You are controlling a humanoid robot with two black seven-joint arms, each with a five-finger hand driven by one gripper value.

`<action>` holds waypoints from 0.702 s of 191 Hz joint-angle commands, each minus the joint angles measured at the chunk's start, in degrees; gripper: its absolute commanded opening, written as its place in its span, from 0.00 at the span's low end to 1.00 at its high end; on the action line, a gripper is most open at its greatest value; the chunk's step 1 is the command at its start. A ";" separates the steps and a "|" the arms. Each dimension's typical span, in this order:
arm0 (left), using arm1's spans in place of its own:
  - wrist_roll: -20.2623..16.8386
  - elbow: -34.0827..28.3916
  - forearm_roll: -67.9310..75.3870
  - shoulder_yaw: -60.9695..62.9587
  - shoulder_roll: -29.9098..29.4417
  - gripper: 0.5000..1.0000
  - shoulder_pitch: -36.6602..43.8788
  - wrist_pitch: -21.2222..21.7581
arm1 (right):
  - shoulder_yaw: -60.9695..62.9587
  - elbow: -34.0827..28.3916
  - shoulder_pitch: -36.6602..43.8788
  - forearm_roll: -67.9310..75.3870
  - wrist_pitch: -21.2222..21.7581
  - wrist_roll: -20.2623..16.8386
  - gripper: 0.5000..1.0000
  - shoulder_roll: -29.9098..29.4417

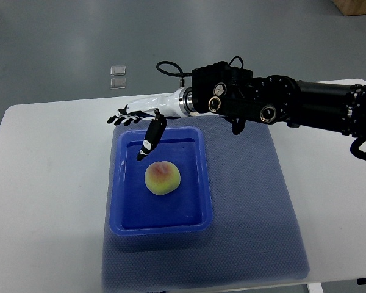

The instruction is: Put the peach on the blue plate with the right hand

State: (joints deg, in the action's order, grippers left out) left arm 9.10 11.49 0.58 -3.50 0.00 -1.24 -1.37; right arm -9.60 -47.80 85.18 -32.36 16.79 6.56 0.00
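A yellow-pink peach [162, 177] lies in the middle of the blue plate [195, 183], a rectangular tray with a raised rim. My right hand [134, 125] reaches in from the right and hovers over the plate's far left edge. Its fingers are spread and hold nothing. The thumb [151, 139] points down toward the peach but stays apart from it. The left arm is not in view.
The plate sits on a blue mat [256, 201] on a white table [43, 195]. Two small clear pieces [117, 76] lie on the grey floor beyond the table's far edge. A brown box corner [357, 6] shows at the top right.
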 commanded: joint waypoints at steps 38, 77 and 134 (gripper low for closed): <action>-0.04 0.55 0.04 -0.10 0.00 1.00 0.01 -0.04 | 37.79 0.17 -19.87 17.14 -0.62 0.12 0.86 14.41; 0.04 0.72 0.22 -0.02 0.00 1.00 0.01 -0.04 | 64.71 0.96 -40.10 22.69 -0.79 0.30 0.86 13.10; 0.04 1.08 0.22 0.07 0.00 1.00 0.01 0.05 | 72.71 10.45 -46.86 22.78 -0.18 9.70 0.86 2.99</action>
State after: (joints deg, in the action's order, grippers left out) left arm 9.14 12.54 0.80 -3.43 0.00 -1.22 -1.36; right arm 62.50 -40.25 39.00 -9.66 16.44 13.46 5.27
